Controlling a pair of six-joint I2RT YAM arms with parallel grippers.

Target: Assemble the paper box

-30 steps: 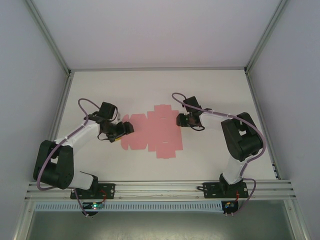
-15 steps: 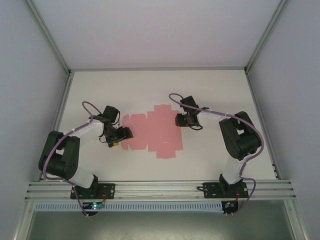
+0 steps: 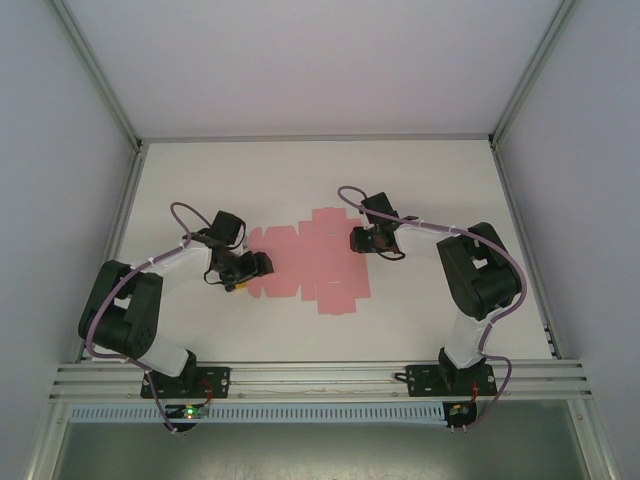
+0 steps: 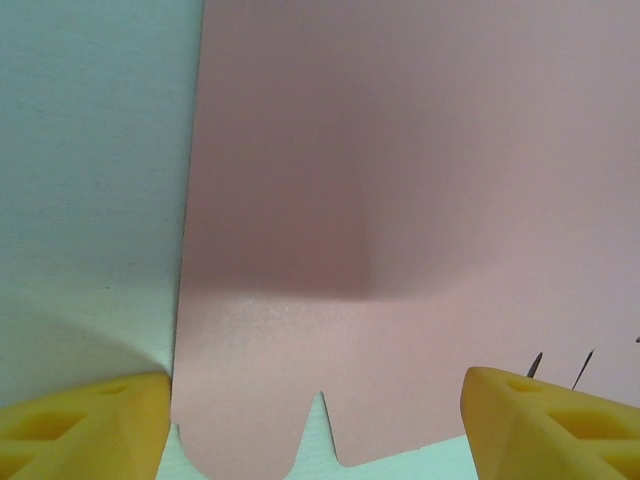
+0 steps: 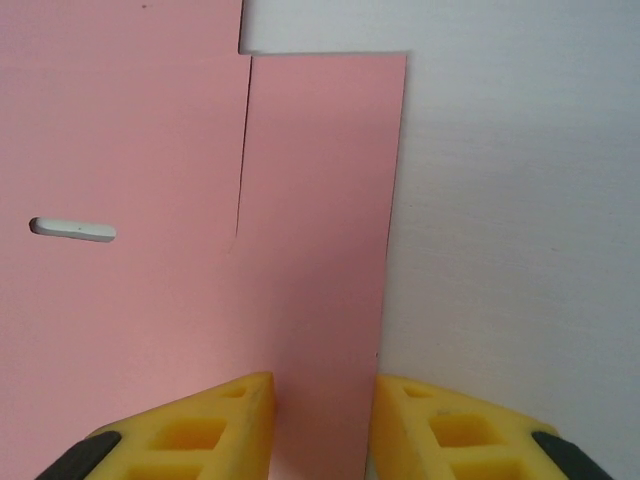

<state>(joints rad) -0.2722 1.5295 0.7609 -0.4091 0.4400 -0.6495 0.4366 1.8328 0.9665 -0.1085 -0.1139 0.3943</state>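
Pink paper box [image 3: 315, 265] lying flat at mid-bench [image 3: 430, 180]
Its left, tabbed edge sits between the wide-spread, empty fingers of the left end effector [image 4: 315, 430]. The right end effector [image 5: 322, 420], fingers only narrowly apart, straddles the right flap's edge and grips nothing.

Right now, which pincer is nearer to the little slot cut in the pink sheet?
Right. The right pincer sits over the paper box's right-hand strip, the slot just beside that strip; the left pincer is at the sheet's opposite, scalloped end.
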